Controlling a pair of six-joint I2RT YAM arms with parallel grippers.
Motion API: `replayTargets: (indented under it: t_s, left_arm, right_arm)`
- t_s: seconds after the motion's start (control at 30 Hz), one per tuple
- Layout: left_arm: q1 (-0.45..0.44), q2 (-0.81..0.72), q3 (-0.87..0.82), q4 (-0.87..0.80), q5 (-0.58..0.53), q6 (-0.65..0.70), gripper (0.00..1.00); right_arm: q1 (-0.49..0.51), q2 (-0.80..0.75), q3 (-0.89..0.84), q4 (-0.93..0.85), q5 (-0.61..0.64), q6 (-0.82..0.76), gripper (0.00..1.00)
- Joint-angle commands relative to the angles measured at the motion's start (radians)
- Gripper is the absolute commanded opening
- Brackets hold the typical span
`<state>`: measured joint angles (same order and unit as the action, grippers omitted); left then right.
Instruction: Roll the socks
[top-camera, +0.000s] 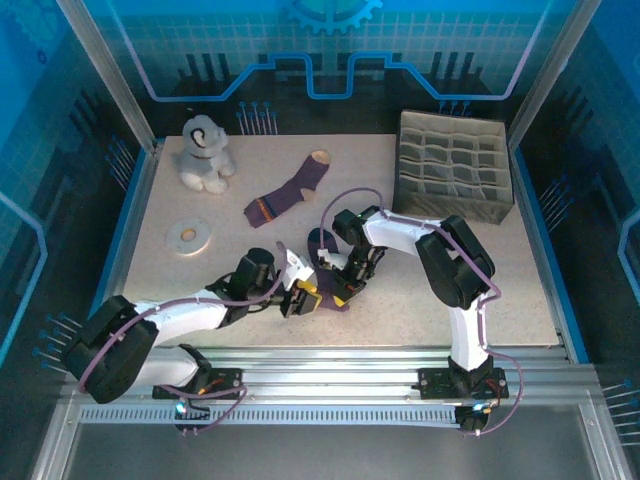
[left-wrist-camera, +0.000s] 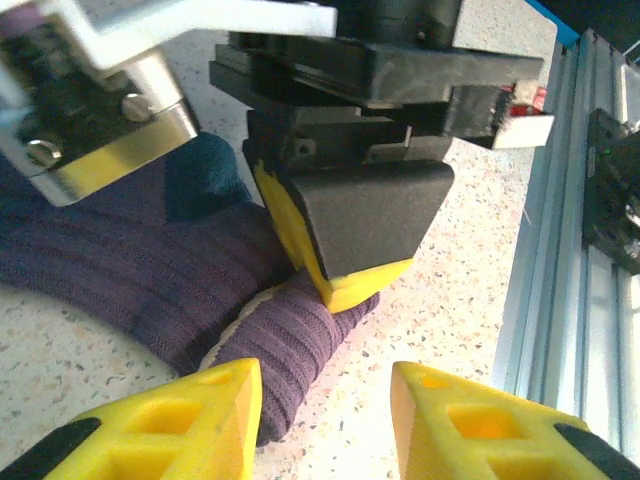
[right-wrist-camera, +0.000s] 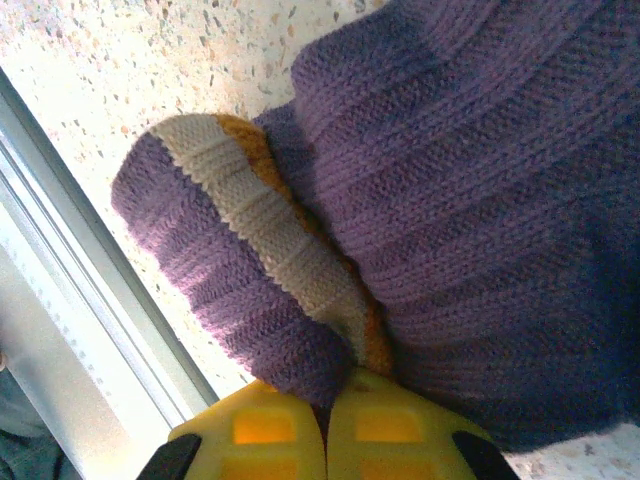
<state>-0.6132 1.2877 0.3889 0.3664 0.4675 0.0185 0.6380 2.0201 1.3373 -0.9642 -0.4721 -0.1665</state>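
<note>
The right gripper (right-wrist-camera: 325, 400) is clamped on the navy-heeled purple sock (right-wrist-camera: 480, 200); the left gripper (left-wrist-camera: 325, 400), jaws apart, faces its cuff.

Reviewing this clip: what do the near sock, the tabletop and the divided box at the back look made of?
The near sock: ribbed knit fabric, matte purple with a tan and orange band; stitch rows show plainly. The tabletop: hard, smooth, speckled like terrazzo, stone or laminate, cannot tell which. The divided box: grey, probably fabric, since its dividers sag and wave.
</note>
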Motion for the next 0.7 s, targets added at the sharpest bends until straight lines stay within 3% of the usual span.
replayTargets:
  t_s: [0.0, 0.33, 0.67]
  left_arm:
    - [-0.019, 0.004, -0.016, 0.11, -0.044, 0.093, 0.37]
    - [-0.04, 0.175, 0.05, 0.093, -0.012, 0.199, 0.37]
    - [-0.052, 0.286, 0.076, 0.102, 0.006, 0.195, 0.33]
  right_arm:
    - [-0.02, 0.063, -0.012, 0.014, 0.119, -0.016, 0.0]
    - [-0.026, 0.063, -0.017, 0.012, 0.115, -0.024, 0.0]
    - [-0.034, 0.063, -0.014, 0.008, 0.104, -0.021, 0.0]
